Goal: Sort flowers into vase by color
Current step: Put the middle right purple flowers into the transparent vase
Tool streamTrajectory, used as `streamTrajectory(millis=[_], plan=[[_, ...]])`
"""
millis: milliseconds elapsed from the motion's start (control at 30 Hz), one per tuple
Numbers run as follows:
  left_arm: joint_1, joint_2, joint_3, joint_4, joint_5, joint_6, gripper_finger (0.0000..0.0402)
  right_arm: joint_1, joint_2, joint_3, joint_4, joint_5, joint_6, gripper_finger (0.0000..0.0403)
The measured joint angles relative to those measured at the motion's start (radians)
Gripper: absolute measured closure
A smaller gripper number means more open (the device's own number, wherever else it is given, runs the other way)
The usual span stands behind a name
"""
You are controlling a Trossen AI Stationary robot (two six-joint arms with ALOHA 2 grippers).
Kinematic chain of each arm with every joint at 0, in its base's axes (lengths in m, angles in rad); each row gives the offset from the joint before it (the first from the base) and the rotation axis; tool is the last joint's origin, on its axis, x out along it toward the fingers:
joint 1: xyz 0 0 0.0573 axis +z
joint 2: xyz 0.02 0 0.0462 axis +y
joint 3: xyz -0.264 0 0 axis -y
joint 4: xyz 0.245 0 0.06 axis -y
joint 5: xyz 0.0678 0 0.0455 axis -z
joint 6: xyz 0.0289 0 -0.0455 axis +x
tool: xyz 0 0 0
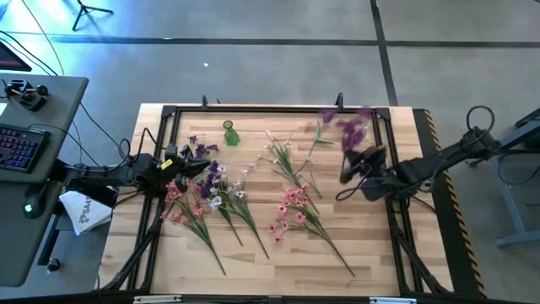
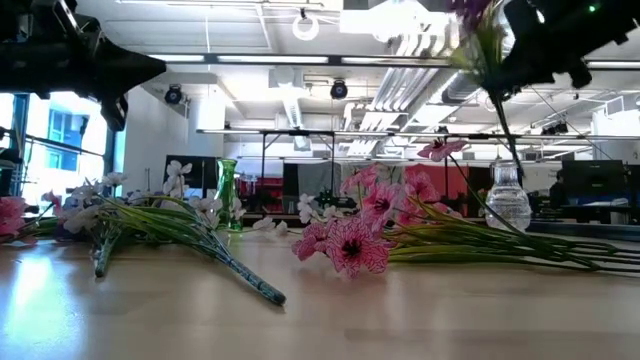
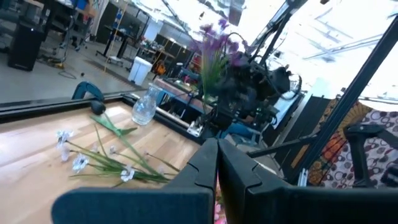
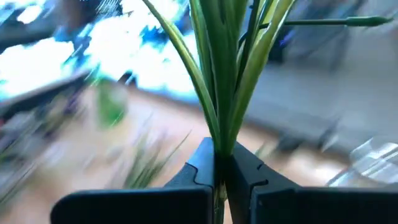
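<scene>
I am clenching my right gripper (image 4: 219, 167) on the green stems of a purple sprig (image 1: 353, 128), holding it up above the right side of the bench (image 1: 253, 262), near the clear vase (image 2: 507, 198). My left gripper (image 3: 217, 163) is hovering with its fingers pressed together, holding nothing, over the flowers at the left. Pink flowers (image 1: 291, 211), white flowers (image 1: 283, 156) and more purple ones (image 1: 201, 152) are lying across the bench, with a green vase (image 1: 230, 133) standing near the far edge.

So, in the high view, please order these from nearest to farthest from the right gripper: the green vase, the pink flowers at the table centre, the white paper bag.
From the right gripper:
1. Pink flowers, table centre.
2. Green vase, far edge, left of centre.
3. White paper bag, beyond the table's left edge.
</scene>
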Motion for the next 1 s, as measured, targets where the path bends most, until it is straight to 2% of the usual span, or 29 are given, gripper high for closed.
streamTrajectory(millis=[100,200,333,500,600,667,800,867,933,1000], plan=[[0.0,0.0,0.0,0.0,-0.023,0.001,0.0401,-0.054,-0.065,0.0,0.017,0.172,-0.096,0.0399],[0.0,0.0,0.0,0.0,-0.055,0.001,0.0401,-0.133,-0.126,0.0,0.016,0.274,-0.161,0.0399],[0.0,0.0,0.0,0.0,-0.111,0.004,0.0401,-0.267,-0.17,0.0,0.016,0.287,-0.262,0.04],[0.0,0.0,0.0,0.002,-0.164,0.031,0.0401,-0.406,-0.176,0.0,0.02,0.28,-0.224,0.04],[0.0,0.0,0.0,0.015,-0.167,0.039,0.0401,-0.46,-0.157,0.0,0.105,0.193,-0.225,0.04],[0.0,0.0,0.0,0.018,-0.168,0.055,0.0401,-0.489,-0.123,0.0,0.23,0.13,-0.349,0.04],[0.0,0.0,0.0,0.031,-0.169,0.079,0.0401,-0.565,-0.056,0.0,0.521,-0.008,-0.736,0.04],[0.0,0.0,0.0,0.029,-0.169,0.079,0.0401,-0.624,-0.045,0.0,0.611,-0.075,-0.89,0.04],[0.0,0.0,0.0,0.028,-0.169,0.079,0.0402,-0.69,-0.043,0.0,0.644,-0.153,-0.953,0.04],[0.0,0.0,0.0,0.019,-0.166,0.078,0.0401,-0.76,-0.053,0.0,0.644,-0.233,-0.951,0.04]])
